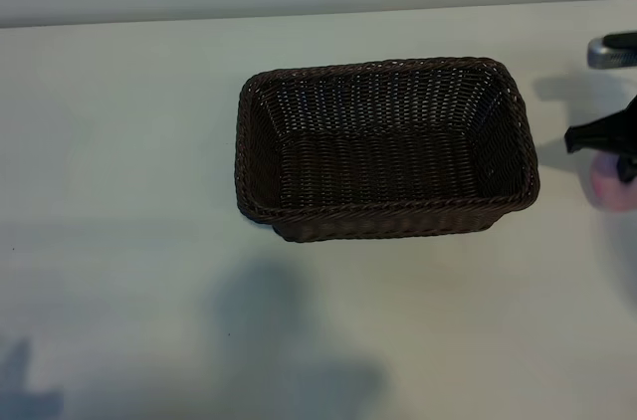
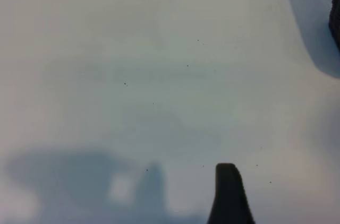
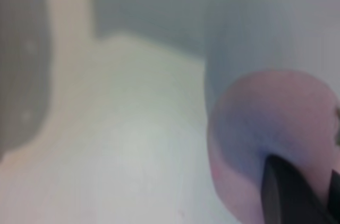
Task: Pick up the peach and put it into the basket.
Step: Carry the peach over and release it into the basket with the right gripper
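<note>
The peach [image 1: 609, 186], small and pale pink, is held in my right gripper above the white table near the right edge of the exterior view, to the right of the basket [image 1: 386, 90]. My right gripper [image 1: 617, 146] hangs black directly over it and covers its top. In the right wrist view the peach [image 3: 265, 128] fills the near side, and a dark part of the right gripper [image 3: 289, 197] lies against it. The basket is dark brown wicker and holds nothing. My left gripper [image 2: 175, 203] hovers open over bare table, with only one finger [image 2: 228, 195] showing.
A grey and black part of my right arm shows at the far right, beyond the peach. A dark edge of the basket [image 2: 336, 11] shows in the left wrist view. Shadows fall on the table in front of the basket.
</note>
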